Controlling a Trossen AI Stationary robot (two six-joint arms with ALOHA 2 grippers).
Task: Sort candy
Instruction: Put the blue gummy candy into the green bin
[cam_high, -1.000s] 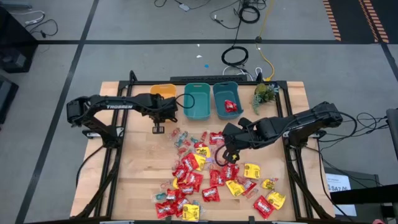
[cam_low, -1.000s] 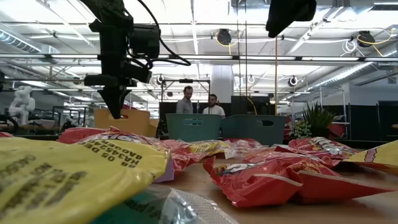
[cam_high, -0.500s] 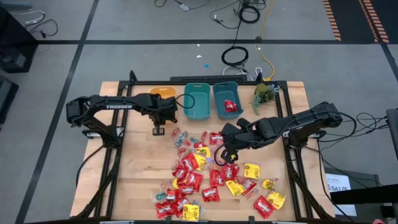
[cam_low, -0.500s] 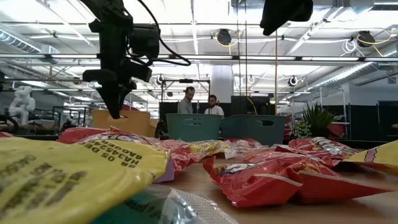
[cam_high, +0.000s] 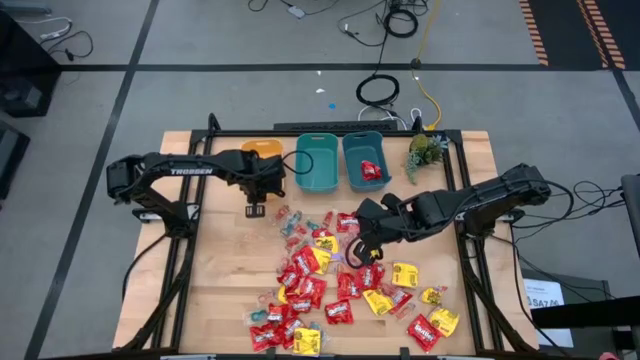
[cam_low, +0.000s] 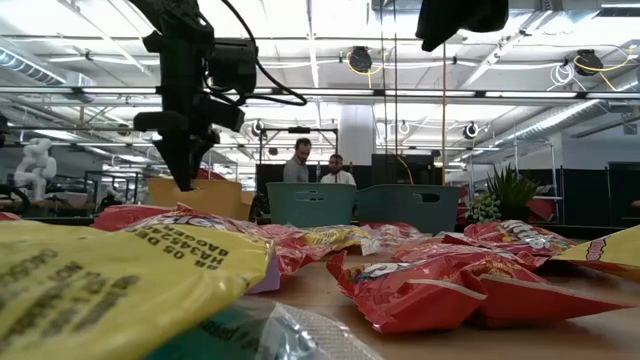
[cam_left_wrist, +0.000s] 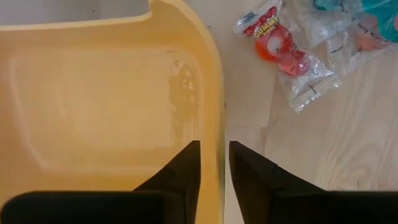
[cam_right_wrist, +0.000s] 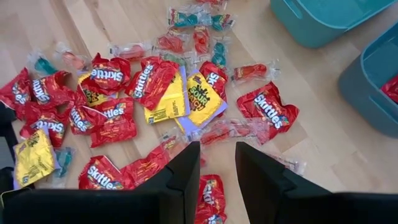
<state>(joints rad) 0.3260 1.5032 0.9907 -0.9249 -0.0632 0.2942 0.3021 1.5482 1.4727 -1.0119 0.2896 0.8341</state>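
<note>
The candy (cam_high: 340, 285) lies strewn over the table's middle and near part: red packets (cam_right_wrist: 149, 79), yellow packets (cam_right_wrist: 202, 98) and small clear-wrapped pieces (cam_left_wrist: 292, 59). My left gripper (cam_left_wrist: 214, 155) points straight down above the yellow bin (cam_left_wrist: 93, 106). Its fingers stand slightly open, one on each side of the bin's rim (cam_left_wrist: 217, 118), with nothing between them. A faint clear piece (cam_left_wrist: 180, 87) seems to lie on the bin's floor. My right gripper (cam_right_wrist: 217, 165) hovers over the pile's far part, slanting down. It is open, with a narrow, empty gap.
Two teal bins (cam_high: 317, 160) (cam_high: 364, 158) stand in a row beside the yellow one at the far edge; the right one holds a red packet (cam_high: 370, 170). A small green plant (cam_high: 425, 150) stands at the far right. People stand in the room behind (cam_low: 320, 170).
My left gripper has opened a little while staying in place over the yellow bin; its fingertips, which met in a point, now stand apart.
</note>
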